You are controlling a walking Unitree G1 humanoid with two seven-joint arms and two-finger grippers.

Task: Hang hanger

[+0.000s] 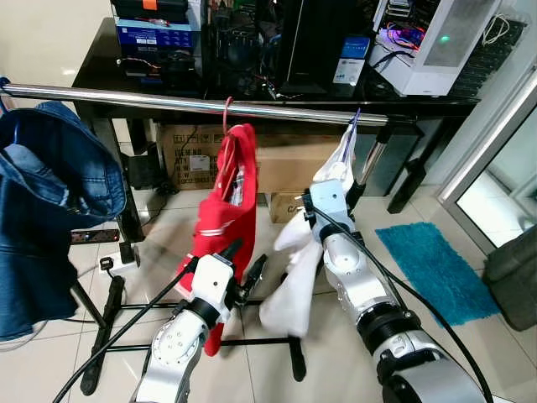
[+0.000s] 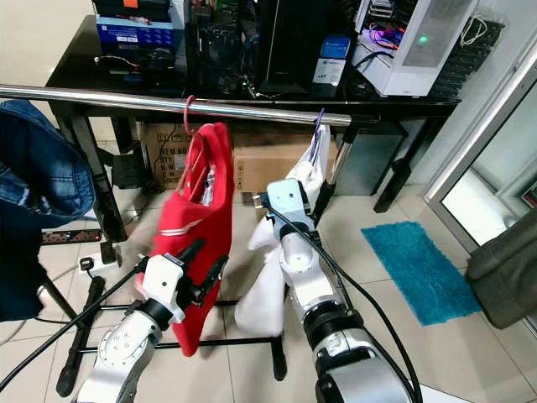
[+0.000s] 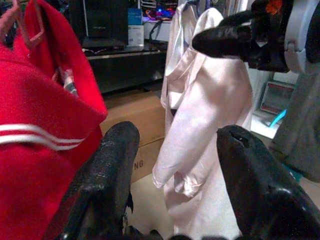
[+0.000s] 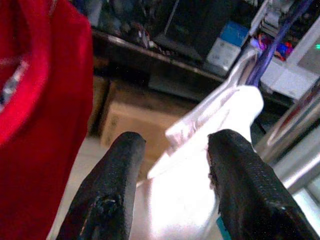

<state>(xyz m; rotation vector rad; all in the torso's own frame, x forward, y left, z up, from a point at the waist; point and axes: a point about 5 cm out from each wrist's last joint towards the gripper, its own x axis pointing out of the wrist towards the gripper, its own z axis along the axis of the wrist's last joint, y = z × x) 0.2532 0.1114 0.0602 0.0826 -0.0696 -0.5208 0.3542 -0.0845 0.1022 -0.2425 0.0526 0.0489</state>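
Note:
A chrome rail [image 1: 168, 102] runs across in front of me. From it hangs a red garment [image 1: 231, 210] on a pink hanger [image 1: 226, 113]. Further right, a white garment [image 1: 289, 294] hangs on a purple hanger [image 1: 354, 124] whose hook sits at the rail's right end. My right gripper [image 4: 175, 145] is raised just below that hanger. It is open, with the garment's white shoulder [image 4: 220, 107] right in front of its fingers. My left gripper [image 1: 245, 259] is lower, open and holding nothing, between the red garment and the white one [image 3: 200, 125].
A blue denim jacket [image 1: 50, 193] hangs at the rail's left. Behind the rail stand a black desk [image 1: 101, 71] with computers and cardboard boxes [image 1: 285, 164] beneath. The rack's black feet [image 1: 109, 327] and a power strip [image 1: 92, 237] lie on the tiles. A teal rug [image 1: 436, 269] lies right.

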